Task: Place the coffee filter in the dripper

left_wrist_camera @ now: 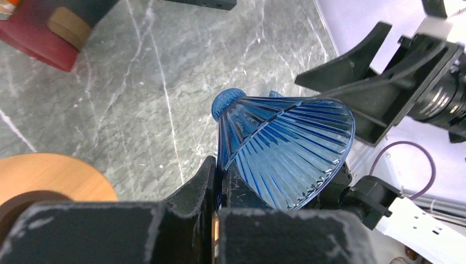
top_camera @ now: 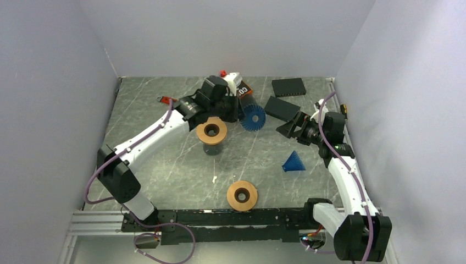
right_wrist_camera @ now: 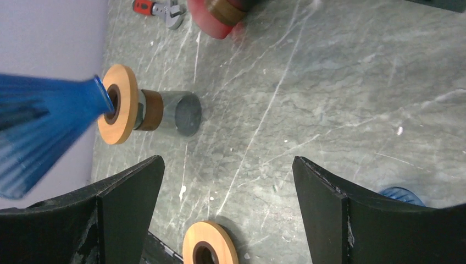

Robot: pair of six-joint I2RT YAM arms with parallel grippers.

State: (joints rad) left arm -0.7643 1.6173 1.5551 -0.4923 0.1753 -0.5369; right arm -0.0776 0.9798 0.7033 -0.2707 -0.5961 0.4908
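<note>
left gripper (left_wrist_camera: 220,170) clamps the wall of the blue fluted filter (left_wrist_camera: 286,148), seems light and crushy, right gripper (right_wrist_camera: 228,165) hangs open

Glossy ribbed plastic coffee filter (left_wrist_camera: 286,148); wooden dripper (top_camera: 201,132).

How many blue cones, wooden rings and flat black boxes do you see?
Blue cones: 2
Wooden rings: 2
Flat black boxes: 2
Total: 6

Blue ribbed filter (top_camera: 253,117) tilted sideways, just beside upright wood-collared dripper (top_camera: 211,132)
</note>
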